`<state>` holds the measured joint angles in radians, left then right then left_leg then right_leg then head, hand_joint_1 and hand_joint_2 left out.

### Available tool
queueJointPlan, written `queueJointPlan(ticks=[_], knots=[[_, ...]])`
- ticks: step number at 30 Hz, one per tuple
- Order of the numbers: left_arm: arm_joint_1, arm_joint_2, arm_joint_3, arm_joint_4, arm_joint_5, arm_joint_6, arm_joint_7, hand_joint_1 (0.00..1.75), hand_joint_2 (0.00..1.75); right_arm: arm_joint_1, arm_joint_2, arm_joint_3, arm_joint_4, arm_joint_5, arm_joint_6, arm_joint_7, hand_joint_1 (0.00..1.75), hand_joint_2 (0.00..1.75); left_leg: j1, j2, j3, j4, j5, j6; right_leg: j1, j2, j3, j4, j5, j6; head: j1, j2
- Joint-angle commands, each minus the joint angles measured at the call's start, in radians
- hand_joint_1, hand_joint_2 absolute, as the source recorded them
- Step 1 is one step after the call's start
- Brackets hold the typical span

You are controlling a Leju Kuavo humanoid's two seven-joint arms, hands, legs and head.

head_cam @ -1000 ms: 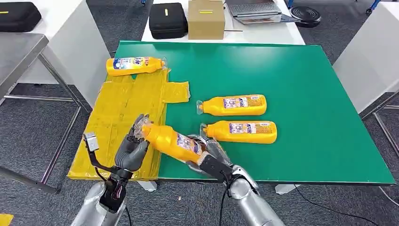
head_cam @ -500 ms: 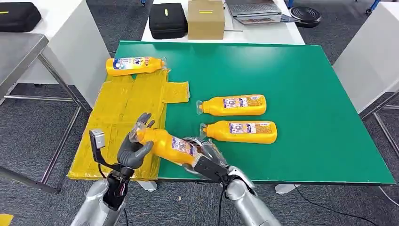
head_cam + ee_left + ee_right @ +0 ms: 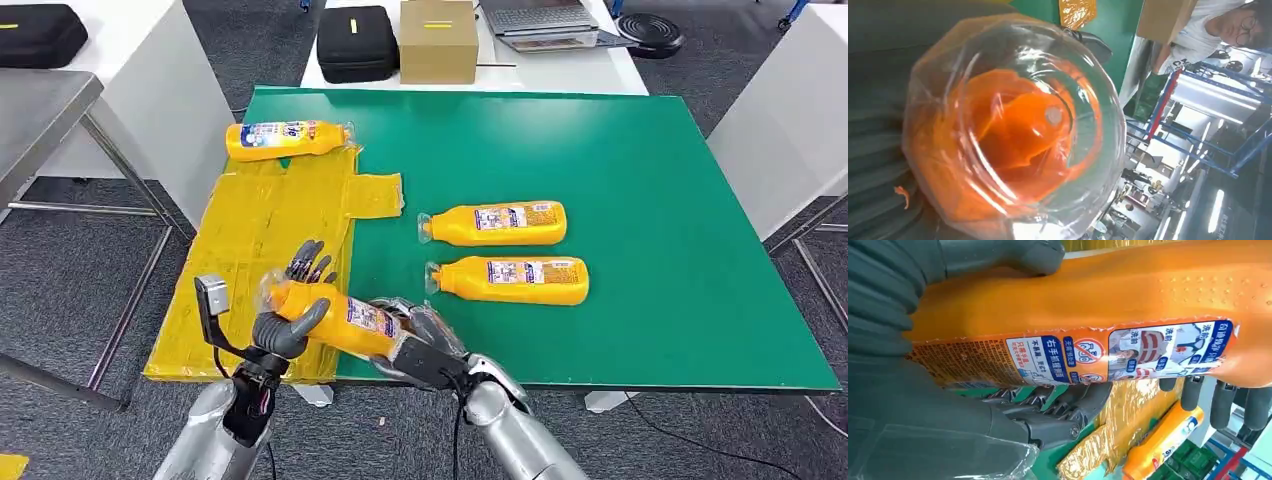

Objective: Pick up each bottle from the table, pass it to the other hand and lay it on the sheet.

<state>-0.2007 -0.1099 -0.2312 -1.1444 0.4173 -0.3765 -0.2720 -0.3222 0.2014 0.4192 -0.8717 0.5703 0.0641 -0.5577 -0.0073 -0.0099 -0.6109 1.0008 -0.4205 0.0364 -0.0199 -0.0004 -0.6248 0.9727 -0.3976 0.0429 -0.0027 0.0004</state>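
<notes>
My right hand [image 3: 425, 340] grips the base end of an orange bottle [image 3: 345, 315] and holds it tilted above the table's front left, over the edge of the yellow sheet [image 3: 255, 230]. The bottle's cap end lies in my left hand [image 3: 292, 312], thumb across its front and fingers spread upright behind it, not wrapped around. The left wrist view looks straight at the bottle's clear-wrapped cap [image 3: 1018, 130]. In the right wrist view my thumb and fingers [image 3: 1058, 412] clamp the labelled body [image 3: 1098, 315]. Another bottle [image 3: 288, 139] lies at the sheet's far end. Two bottles [image 3: 495, 223] [image 3: 512, 279] lie on the green table [image 3: 650, 200].
Behind the green table stands a white table with a black case [image 3: 357, 42], a cardboard box [image 3: 438, 40] and a laptop [image 3: 540, 20]. A grey metal table [image 3: 40, 110] is at the left. Grey carpet floor surrounds everything.
My right hand has carried the bottle left and slightly down, pushing its cap end into my left hand. My left thumb now lies across the bottle.
</notes>
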Motion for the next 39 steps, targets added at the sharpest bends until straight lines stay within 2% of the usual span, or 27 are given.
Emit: queueJointPlan(ticks=[1, 2, 4, 5, 6, 25, 26, 28, 29, 34, 39], knots=[[-0.033, 0.010, -0.016, 0.055, -0.002, 0.005, 0.005, 0.00, 1.75, -0.053, -0.011, 0.047, 0.088, 0.005, -0.010, 0.011, 1.75, 1.75, 0.002, 0.001, 0.007, 0.001, -0.003, -0.003, 0.002, 0.000, 0.007, 0.000, -0.003, -0.002, 0.000, 0.000], [-0.032, 0.010, -0.016, 0.054, -0.002, 0.007, 0.005, 0.00, 1.75, -0.055, -0.009, 0.050, 0.090, 0.008, -0.011, 0.016, 1.75, 1.75, 0.001, 0.001, 0.003, 0.000, -0.001, -0.001, 0.001, 0.000, 0.003, 0.000, -0.001, -0.001, 0.000, 0.000], [-0.028, 0.009, -0.013, 0.046, 0.000, 0.010, 0.002, 0.07, 1.75, -0.057, -0.010, 0.056, 0.092, 0.008, -0.011, 0.018, 1.75, 1.75, 0.002, 0.001, 0.008, 0.000, -0.004, -0.003, 0.003, 0.000, 0.008, 0.000, -0.003, -0.003, 0.000, 0.000], [-0.025, 0.008, -0.010, 0.039, 0.000, 0.014, 0.000, 1.41, 1.75, -0.057, -0.011, 0.058, 0.093, 0.009, -0.011, 0.020, 1.75, 1.75, 0.001, 0.001, 0.005, 0.000, -0.002, -0.002, 0.002, 0.000, 0.005, -0.001, -0.002, -0.002, 0.000, 0.000], [-0.024, 0.008, -0.010, 0.036, 0.000, 0.016, -0.001, 1.73, 1.75, -0.057, -0.011, 0.059, 0.093, 0.008, -0.012, 0.021, 1.75, 1.75, 0.002, 0.001, 0.005, 0.000, -0.003, -0.002, 0.002, 0.001, 0.005, -0.001, -0.002, -0.002, 0.000, 0.000], [-0.011, 0.015, -0.015, 0.004, -0.010, 0.012, -0.026, 1.75, 1.75, -0.067, -0.014, 0.050, 0.080, 0.000, -0.030, 0.040, 1.75, 1.75, 0.001, 0.001, 0.003, 0.000, -0.001, -0.001, 0.001, 0.000, 0.003, 0.000, -0.001, -0.001, 0.000, 0.000], [-0.009, 0.016, -0.016, -0.001, -0.011, 0.011, -0.025, 1.75, 1.75, -0.066, -0.011, 0.042, 0.078, -0.006, -0.037, 0.049, 0.00, 1.75, 0.002, 0.001, 0.006, 0.000, -0.003, -0.002, 0.002, 0.000, 0.005, 0.000, -0.002, -0.002, 0.000, 0.000], [-0.004, 0.017, -0.014, -0.007, -0.010, 0.013, -0.025, 1.75, 1.75, -0.067, -0.008, 0.037, 0.074, -0.009, -0.046, 0.059, 0.00, 1.75, 0.001, 0.002, 0.005, 0.000, -0.002, -0.002, 0.002, 0.001, 0.005, 0.000, -0.002, -0.002, 0.000, 0.000], [0.000, 0.017, -0.012, -0.014, -0.010, 0.015, -0.025, 1.75, 1.75, -0.064, -0.005, 0.027, 0.068, -0.016, -0.057, 0.066, 0.00, 0.00, 0.002, 0.002, 0.007, 0.001, -0.003, -0.003, 0.002, 0.001, 0.007, 0.000, -0.003, -0.002, 0.000, 0.000], [0.004, 0.016, -0.009, -0.021, -0.009, 0.017, -0.025, 1.75, 1.75, -0.063, -0.003, 0.016, 0.055, -0.025, -0.071, 0.066, 0.00, 0.00, 0.001, 0.001, 0.003, 0.000, -0.001, -0.001, 0.001, 0.001, 0.003, 0.000, -0.001, -0.001, 0.000, 0.000], [0.017, 0.013, 0.001, -0.054, -0.011, 0.025, -0.024, 1.75, 1.75, -0.028, -0.005, -0.034, -0.036, -0.087, -0.101, 0.036, 0.00, 0.00, 0.002, 0.001, 0.005, 0.001, -0.003, -0.002, 0.002, 0.000, 0.006, 0.000, -0.003, -0.002, 0.000, 0.000]])
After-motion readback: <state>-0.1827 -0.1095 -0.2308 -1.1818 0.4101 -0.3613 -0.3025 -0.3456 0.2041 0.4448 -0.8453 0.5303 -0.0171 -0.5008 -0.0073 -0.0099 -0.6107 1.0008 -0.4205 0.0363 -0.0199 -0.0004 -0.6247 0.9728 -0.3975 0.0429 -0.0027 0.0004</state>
